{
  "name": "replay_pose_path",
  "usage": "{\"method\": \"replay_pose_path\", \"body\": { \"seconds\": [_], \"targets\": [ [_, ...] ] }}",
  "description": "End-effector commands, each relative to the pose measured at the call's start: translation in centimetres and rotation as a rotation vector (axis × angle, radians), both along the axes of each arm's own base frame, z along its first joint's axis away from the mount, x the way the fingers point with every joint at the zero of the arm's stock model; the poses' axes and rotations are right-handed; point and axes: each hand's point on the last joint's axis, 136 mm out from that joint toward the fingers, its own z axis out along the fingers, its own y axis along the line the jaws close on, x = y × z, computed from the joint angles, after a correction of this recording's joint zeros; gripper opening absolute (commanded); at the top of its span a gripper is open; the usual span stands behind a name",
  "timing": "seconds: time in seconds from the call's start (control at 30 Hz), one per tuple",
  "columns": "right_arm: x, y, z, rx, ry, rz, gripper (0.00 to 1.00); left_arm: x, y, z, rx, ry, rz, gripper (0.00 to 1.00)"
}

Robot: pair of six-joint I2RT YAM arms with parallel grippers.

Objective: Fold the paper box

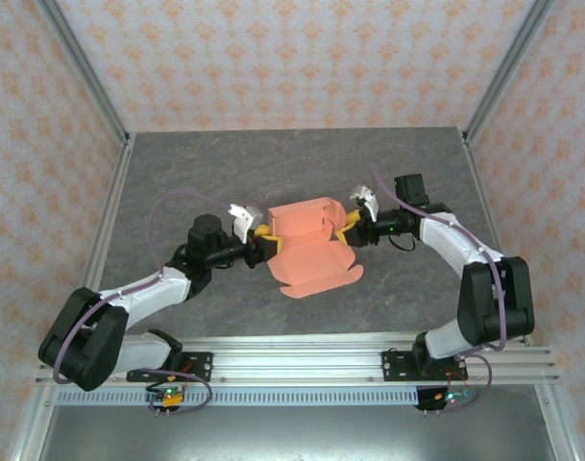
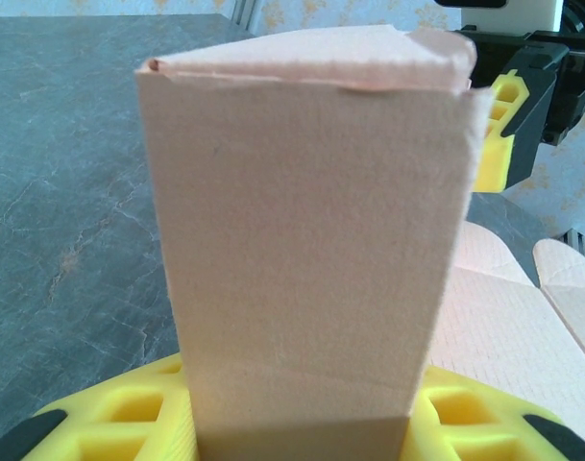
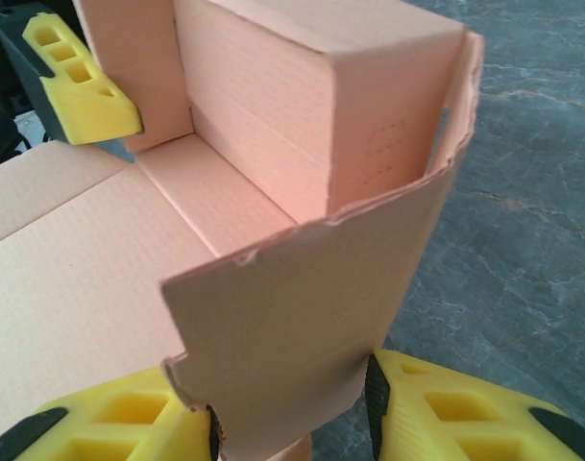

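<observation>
My left tool (image 1: 264, 233) is clamped on the left end wall of the box (image 1: 306, 223), my right tool (image 1: 347, 227) on its right flap. I judge this braces both ends upright. Box is held up mid-way over the table (image 1: 177, 182), lid (image 1: 316, 269) lying open toward the near edge.

Black-and-white jointed arms (image 1: 143, 288), lilac cables (image 1: 182, 198), yellow cut-out end effector pads (image 3: 446, 403) on black backing.

The salmon-orange card paper box (image 1: 306, 245) was held up over mid-table between my grippers. My left gripper (image 1: 264, 233) sat at its left wall, my right gripper (image 1: 347, 229) opposite.
</observation>
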Motion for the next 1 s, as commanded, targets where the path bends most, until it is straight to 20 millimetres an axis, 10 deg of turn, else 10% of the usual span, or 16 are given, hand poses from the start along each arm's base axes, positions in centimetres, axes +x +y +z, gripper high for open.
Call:
{"method": "replay_pose_path", "body": {
  "seconds": [0.0,0.53,0.97],
  "targets": [
    [-0.7,0.9,2.0,0.068,-0.053,0.084,0.43,-0.1,-0.1,1.0,-0.015,-0.052,-0.016,0.32],
    [-3.0,1.8,2.2,0.097,-0.036,0.218,0.50,-0.6,1.1,1.9,0.012,-0.137,0.027,0.31],
    [-0.5,3.9,3.1,0.004,-0.122,0.082,0.48,-2.0,0.4,2.7,0.028,-0.203,-0.035,0.32]
  ]
}}
